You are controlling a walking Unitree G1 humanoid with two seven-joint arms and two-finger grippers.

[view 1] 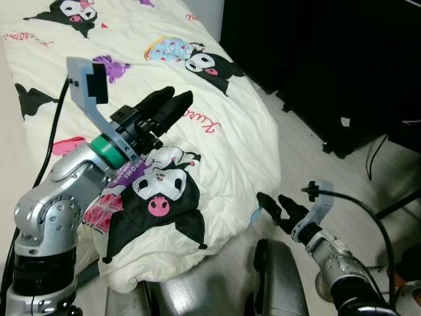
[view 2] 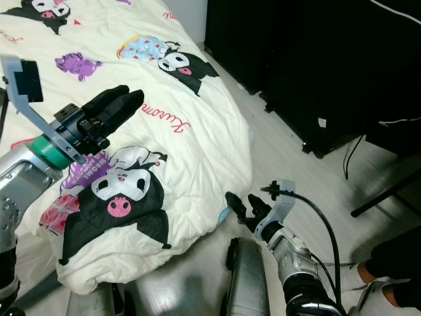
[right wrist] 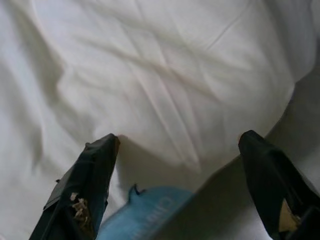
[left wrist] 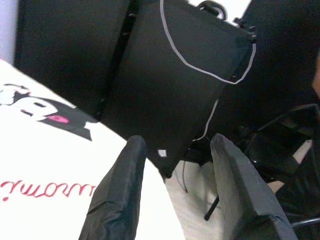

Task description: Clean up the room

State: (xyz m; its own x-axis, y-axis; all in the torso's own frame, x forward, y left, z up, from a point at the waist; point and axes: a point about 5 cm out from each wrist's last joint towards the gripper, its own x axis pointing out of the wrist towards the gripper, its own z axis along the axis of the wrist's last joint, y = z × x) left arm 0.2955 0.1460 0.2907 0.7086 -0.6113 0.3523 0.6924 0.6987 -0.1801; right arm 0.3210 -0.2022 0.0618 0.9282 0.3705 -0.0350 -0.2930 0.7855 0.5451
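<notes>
Left claw (view 1: 172, 104) is raised above the quilt (view 1: 217, 141) on the bed, fingers (left wrist: 122, 190) parted with nothing between them, pointing toward the black cabinet (left wrist: 185, 75) beyond the bed. Right claw (view 1: 276, 205) is low at the quilt's near edge, just above the pale floor (view 1: 316, 164), its fingers (right wrist: 87, 185) spread wide and empty. A blue printed patch is on the quilt's hanging edge, between and just beyond the right claw's fingertips. It also shows as a sliver of blue at the quilt's edge (view 2: 224, 215), just beside the right claw. Quilt is cream with cartoon prints and hangs over the bed's side down to the floor.
</notes>
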